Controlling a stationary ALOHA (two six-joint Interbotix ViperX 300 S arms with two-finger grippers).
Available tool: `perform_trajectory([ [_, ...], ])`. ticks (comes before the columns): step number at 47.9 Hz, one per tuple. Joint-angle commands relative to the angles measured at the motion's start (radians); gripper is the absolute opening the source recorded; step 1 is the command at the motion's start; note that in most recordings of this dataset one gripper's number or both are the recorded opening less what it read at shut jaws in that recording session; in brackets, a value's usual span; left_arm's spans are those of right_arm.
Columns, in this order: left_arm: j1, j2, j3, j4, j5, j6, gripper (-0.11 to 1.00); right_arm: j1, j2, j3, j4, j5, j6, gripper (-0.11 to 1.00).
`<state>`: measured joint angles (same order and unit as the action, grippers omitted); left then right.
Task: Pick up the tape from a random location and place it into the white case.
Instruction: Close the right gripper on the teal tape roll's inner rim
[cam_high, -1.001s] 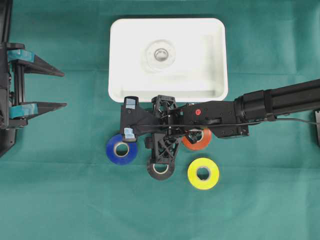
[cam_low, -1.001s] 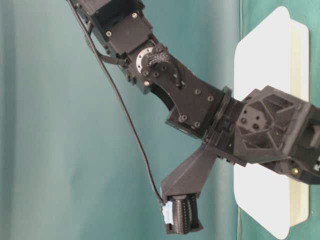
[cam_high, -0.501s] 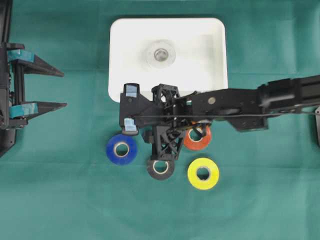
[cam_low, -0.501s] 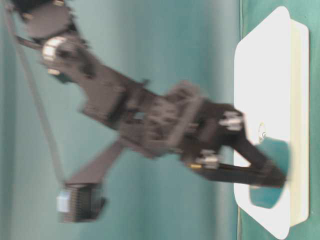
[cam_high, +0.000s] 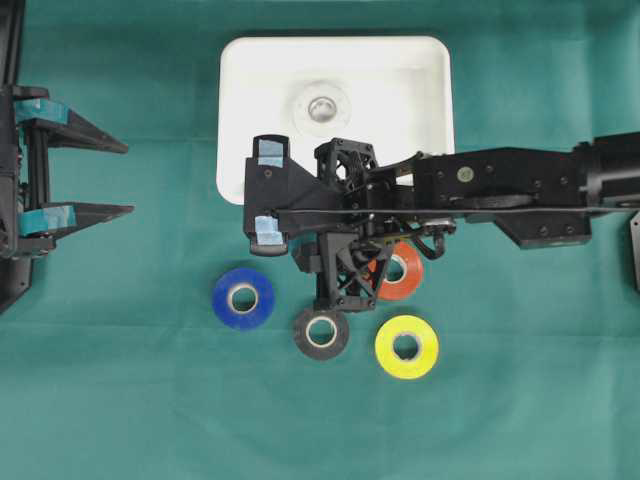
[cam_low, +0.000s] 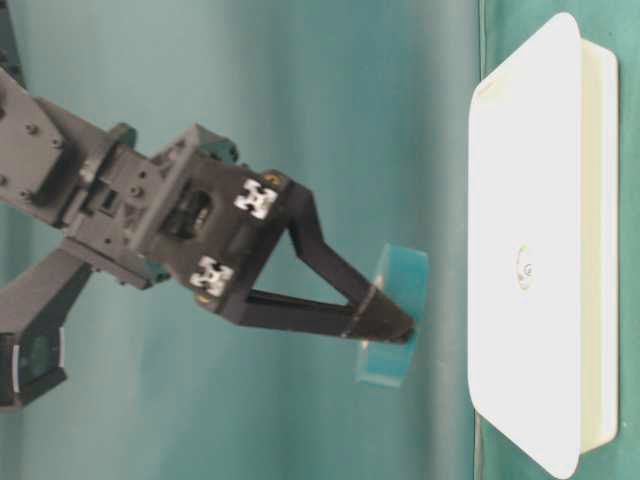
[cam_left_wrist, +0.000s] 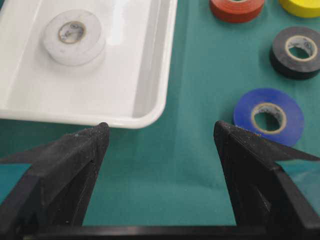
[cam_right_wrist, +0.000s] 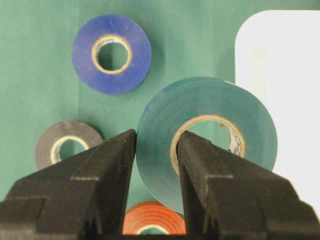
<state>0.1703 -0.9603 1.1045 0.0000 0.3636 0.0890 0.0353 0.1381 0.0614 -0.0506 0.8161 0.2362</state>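
My right gripper (cam_right_wrist: 156, 137) is shut on a teal-green tape roll (cam_right_wrist: 210, 100), one finger through its core and one on its outer face. At table level the roll (cam_low: 402, 275) hangs in the gripper (cam_low: 385, 325), lifted off the cloth and short of the white case (cam_low: 530, 200). From overhead the gripper (cam_high: 335, 225) sits over the case's near rim (cam_high: 235, 185) and hides the roll. A white tape roll (cam_high: 321, 107) lies in the case. My left gripper (cam_high: 128, 178) is open and empty at the far left.
On the green cloth in front of the case lie a blue roll (cam_high: 243, 298), a black roll (cam_high: 321, 333), a yellow roll (cam_high: 406, 347) and an orange roll (cam_high: 400, 275) partly under the right arm. The left wrist view shows the case corner (cam_left_wrist: 145, 75).
My right gripper has risen off the cloth with the teal-green roll and moved toward the case. The blue and black rolls are now uncovered. The left arm has not moved.
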Motion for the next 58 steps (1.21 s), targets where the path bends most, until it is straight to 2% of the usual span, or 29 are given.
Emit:
perform_trajectory([
  [1, 0.003, 0.008, -0.011, -0.002, -0.003, -0.002, 0.82, 0.005, -0.041, -0.037, -0.002, 0.014, 0.003, 0.30],
  [16, 0.002, 0.008, -0.011, 0.000, -0.002, -0.002, 0.82, 0.006, -0.052, -0.058, -0.003, 0.067, 0.003, 0.30],
  [58, 0.002, 0.008, -0.011, 0.000, -0.002, -0.002, 0.82, 0.006, -0.054, -0.060, -0.006, 0.067, 0.003, 0.30],
])
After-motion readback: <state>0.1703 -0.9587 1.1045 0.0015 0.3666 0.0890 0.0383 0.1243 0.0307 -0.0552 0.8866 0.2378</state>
